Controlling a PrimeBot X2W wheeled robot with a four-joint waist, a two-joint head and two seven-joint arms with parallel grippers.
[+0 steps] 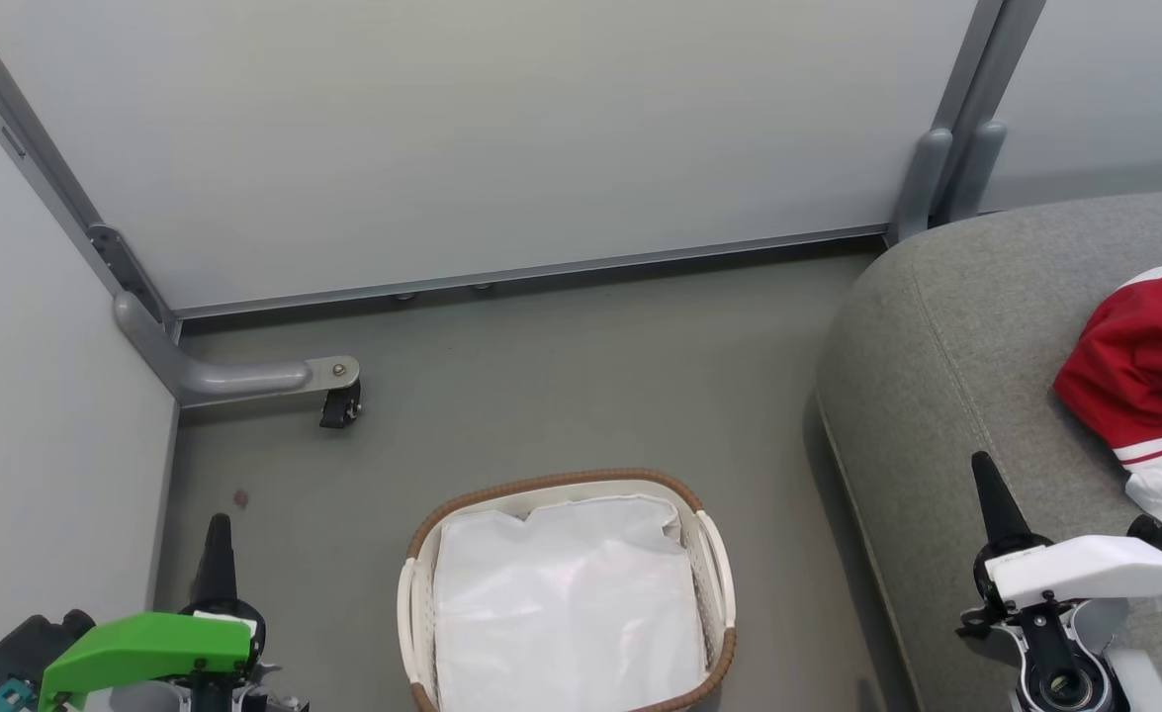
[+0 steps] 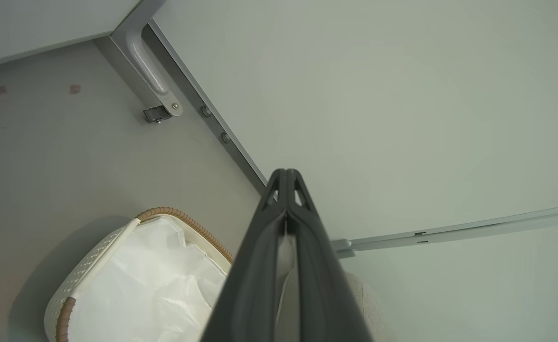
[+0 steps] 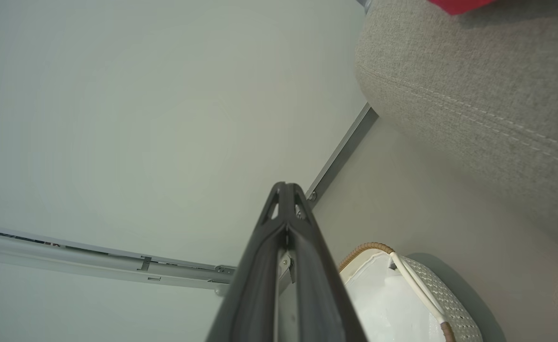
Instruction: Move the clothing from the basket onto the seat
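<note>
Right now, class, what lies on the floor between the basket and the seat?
Nothing but bare grey floor. In the head view, that strip separates the basket from the seat.

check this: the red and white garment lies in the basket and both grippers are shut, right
Not quite: the red and white garment lies on the seat, not in the basket, as the head view shows. The left gripper and right gripper are indeed shut.
</note>
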